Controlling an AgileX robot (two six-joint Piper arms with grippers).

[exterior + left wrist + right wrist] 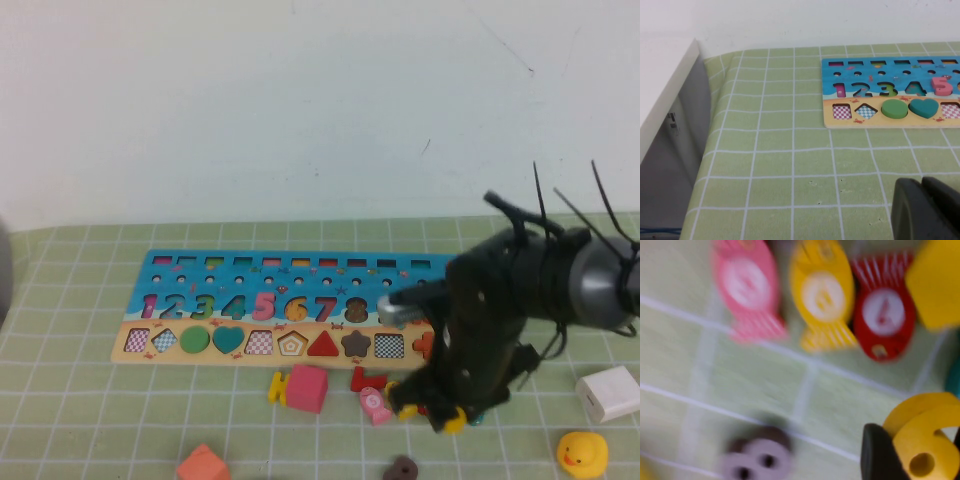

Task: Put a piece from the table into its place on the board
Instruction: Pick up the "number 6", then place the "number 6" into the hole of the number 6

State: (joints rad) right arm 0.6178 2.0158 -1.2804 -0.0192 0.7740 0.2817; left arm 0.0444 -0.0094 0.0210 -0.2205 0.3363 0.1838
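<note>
The right gripper (pixel 912 452) is low over the tabletop (pixel 80 400) near its front edge, just in front of the board (pixel 250 300), its jaws around the yellow 6 piece (pixel 922 440). The left gripper (pixel 925 210) sits near the tabletop's left edge; its jaws are closed.

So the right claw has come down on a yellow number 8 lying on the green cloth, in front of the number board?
Not quite: the digit is a 6, not an 8. The right wrist view shows the yellow 6 at the right gripper. The rest holds: in the high view the right gripper is low over the green cloth, in front of the board. The left gripper is parked elsewhere.
</note>
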